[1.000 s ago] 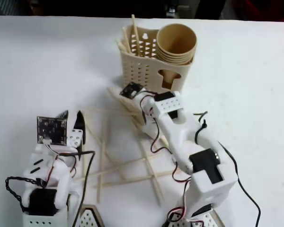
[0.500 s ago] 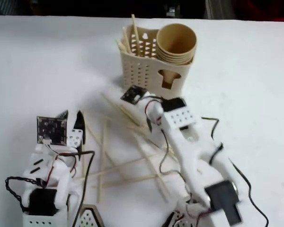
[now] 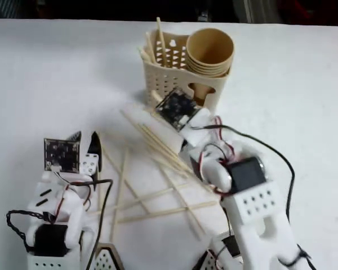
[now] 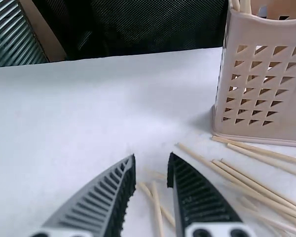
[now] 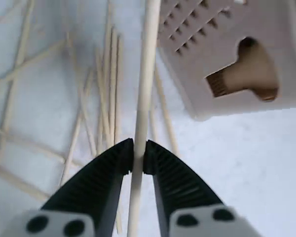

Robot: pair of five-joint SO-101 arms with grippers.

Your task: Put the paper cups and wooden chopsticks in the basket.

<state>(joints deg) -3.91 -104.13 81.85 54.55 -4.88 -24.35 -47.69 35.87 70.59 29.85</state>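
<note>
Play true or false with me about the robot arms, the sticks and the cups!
1. The right claw is pinching a thin wooden chopstick. True.
2. The left claw is holding a paper cup. False: it is open and holds nothing.
3. The stacked tan paper cups sit inside the cream plastic basket with holes. True.
4. Every stick is already in the basket. False: some stand in it, but many loose wooden chopsticks lie on the white table.
</note>
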